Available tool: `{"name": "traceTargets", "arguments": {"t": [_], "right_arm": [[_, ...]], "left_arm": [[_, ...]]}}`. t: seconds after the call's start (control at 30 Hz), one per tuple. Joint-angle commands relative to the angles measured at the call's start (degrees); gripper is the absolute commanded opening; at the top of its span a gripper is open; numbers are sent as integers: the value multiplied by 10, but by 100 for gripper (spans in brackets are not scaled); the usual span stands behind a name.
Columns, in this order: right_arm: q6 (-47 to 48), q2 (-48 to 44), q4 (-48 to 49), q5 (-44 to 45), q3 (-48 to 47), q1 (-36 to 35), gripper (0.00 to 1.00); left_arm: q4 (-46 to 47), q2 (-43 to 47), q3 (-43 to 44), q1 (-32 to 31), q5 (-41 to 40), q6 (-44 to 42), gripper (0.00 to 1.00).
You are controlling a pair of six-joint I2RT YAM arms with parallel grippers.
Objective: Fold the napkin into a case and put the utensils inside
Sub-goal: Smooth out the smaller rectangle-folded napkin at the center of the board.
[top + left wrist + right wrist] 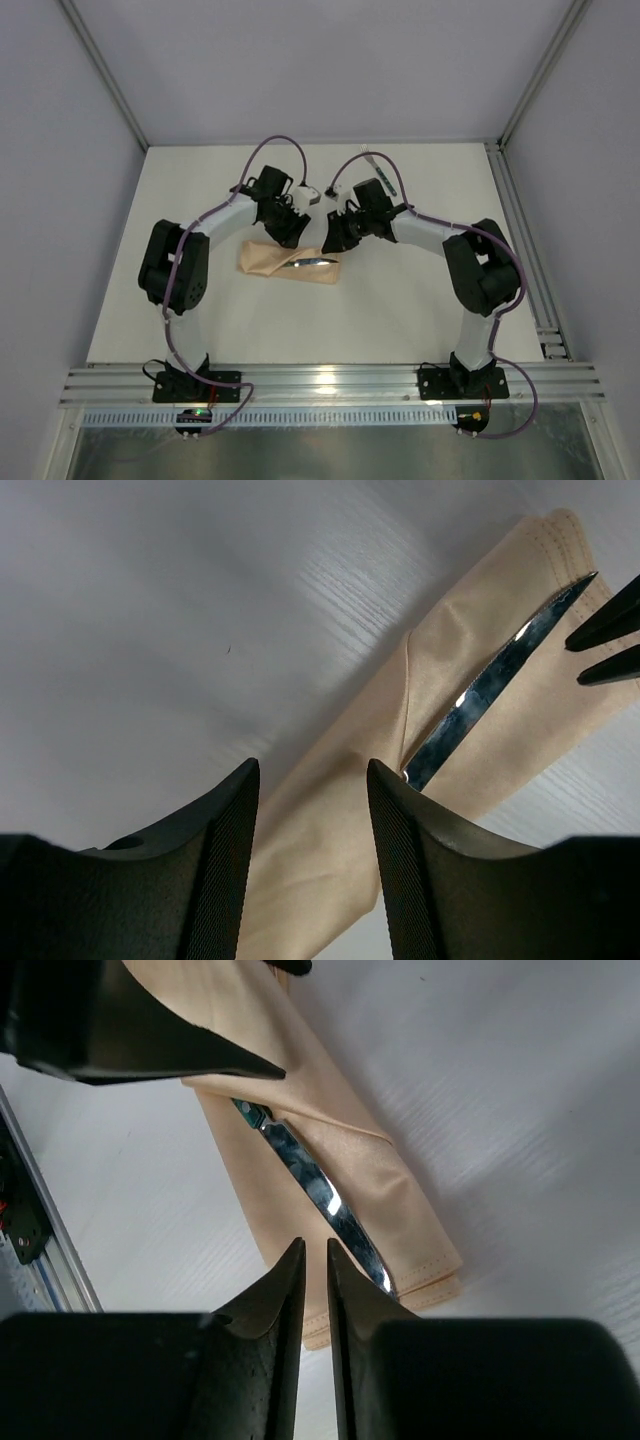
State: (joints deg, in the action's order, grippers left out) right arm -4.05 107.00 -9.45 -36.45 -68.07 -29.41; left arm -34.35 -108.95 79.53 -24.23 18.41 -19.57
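Note:
The peach-tan case (272, 260) lies folded on the table between the two arms. A knife (312, 262) is tucked under its diagonal flap; the silvery blade (490, 695) sticks out and the dark green handle (248, 1112) slips under the fold. My left gripper (313, 765) hovers open over the middle of the case, by its back edge, holding nothing. My right gripper (316, 1245) hangs above the blade end of the case (420, 1260), fingers almost together with only a thin slit and nothing between them. One more green-handled utensil lies at the back right.
The white table (200, 200) is bounded by metal rails on the right (520, 230) and at the front (330, 380). Both forearms crowd together above the case. The left gripper's black finger (130, 1020) shows in the right wrist view's top left corner.

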Motion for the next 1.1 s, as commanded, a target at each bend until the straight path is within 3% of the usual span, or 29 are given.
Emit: {"name": "traceTargets", "arguments": {"t": [0.0, 0.23, 0.77, 1.07], "right_arm": [[-60, 11, 63, 20, -5, -9, 16], [-125, 25, 110, 54, 19, -7, 9], [-168, 47, 165, 56, 59, -8, 8], [-145, 41, 173, 16, 76, -19, 8]], "left_arm": [[27, -13, 23, -13, -3, -13, 49], [42, -29, 10, -13, 38, 23, 45], [33, -35, 9, -13, 70, 47, 47], [43, -52, 6, -14, 50, 74, 27]]}}
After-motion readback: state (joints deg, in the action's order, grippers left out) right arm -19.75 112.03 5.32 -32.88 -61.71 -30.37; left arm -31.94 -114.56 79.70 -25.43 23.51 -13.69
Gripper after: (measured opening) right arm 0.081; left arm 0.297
